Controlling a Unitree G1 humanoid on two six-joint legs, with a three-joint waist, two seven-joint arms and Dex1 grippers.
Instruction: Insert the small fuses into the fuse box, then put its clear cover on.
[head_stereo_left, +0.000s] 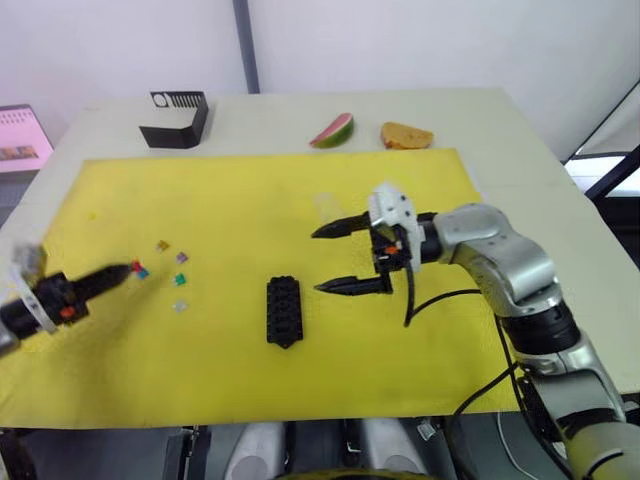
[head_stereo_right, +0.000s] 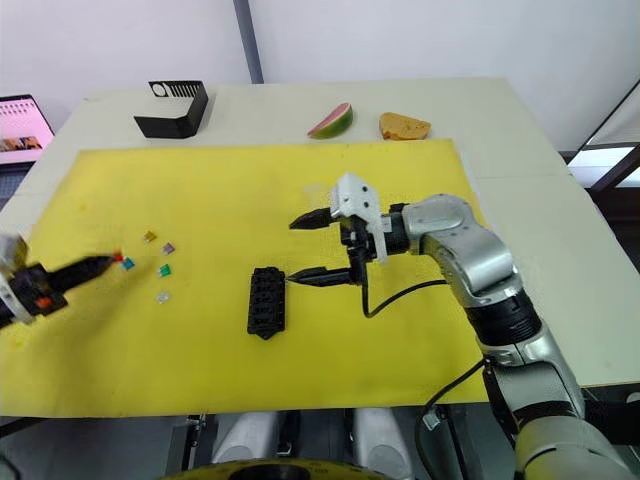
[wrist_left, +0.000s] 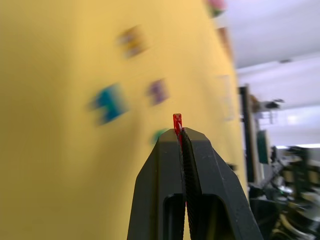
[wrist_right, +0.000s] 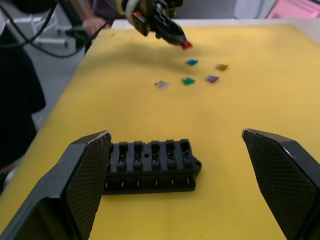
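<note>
Left wrist view | left hand clamps red fuse | right hand agape | no legible writing

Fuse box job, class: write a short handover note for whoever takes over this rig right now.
Left gripper: shut on the red fuse, raised over the yellow mat.
Right gripper: fingers open, empty, beside the fuse box.
Brown, purple, blue, green and grey fuses lie loose on the mat.
Clear cover lies beyond the right gripper.
Done: red fuse picked. Left: all six insertions, then the cover.
</note>
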